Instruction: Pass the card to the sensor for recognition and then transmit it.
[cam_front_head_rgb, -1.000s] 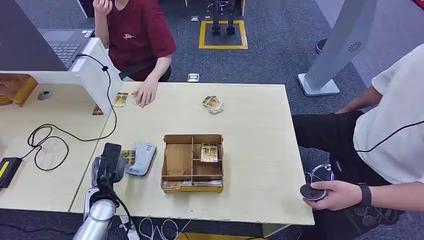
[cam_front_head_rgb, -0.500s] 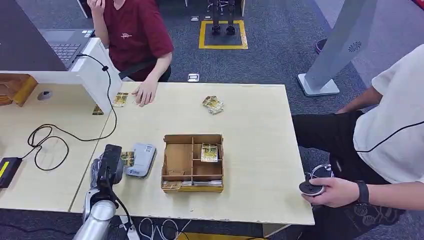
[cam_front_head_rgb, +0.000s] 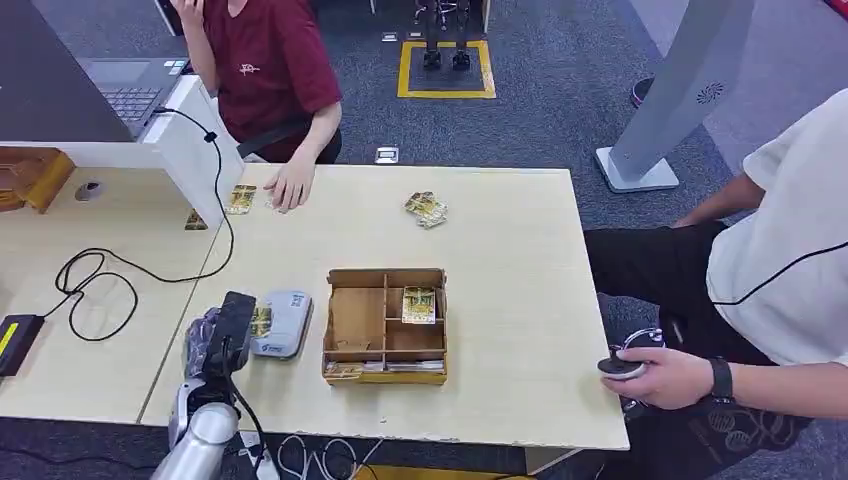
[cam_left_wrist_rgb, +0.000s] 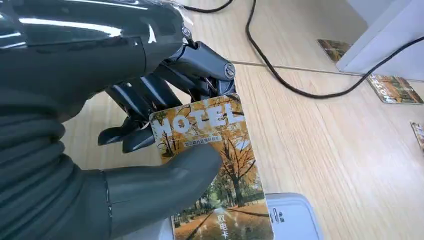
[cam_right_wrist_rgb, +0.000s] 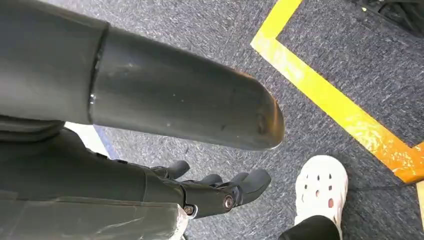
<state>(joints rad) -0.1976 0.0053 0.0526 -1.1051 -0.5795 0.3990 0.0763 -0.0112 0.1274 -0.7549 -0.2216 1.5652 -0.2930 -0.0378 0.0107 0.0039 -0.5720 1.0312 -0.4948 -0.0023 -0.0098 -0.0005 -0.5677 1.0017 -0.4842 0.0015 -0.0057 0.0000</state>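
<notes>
My left hand (cam_front_head_rgb: 222, 338) grips a hotel key card (cam_left_wrist_rgb: 212, 165) printed with autumn trees, pinched between thumb and fingers. In the head view the card (cam_front_head_rgb: 261, 321) hangs over the near edge of the grey card sensor (cam_front_head_rgb: 283, 322) on the table. The left wrist view has the card's far end over the sensor's pale top (cam_left_wrist_rgb: 290, 220). My right hand (cam_right_wrist_rgb: 220, 192) hangs over the carpet with its fingers loosely apart and nothing in them.
A wooden divided box (cam_front_head_rgb: 385, 324) with a card inside stands right of the sensor. Loose cards (cam_front_head_rgb: 427, 209) lie farther back, more near a seated person's hand (cam_front_head_rgb: 290, 187). A black cable (cam_front_head_rgb: 110, 270) loops at the left. A second person sits at the right.
My left hand has lowered the card a little, still at the sensor's edge. The person at the right is still holding a small round device.
</notes>
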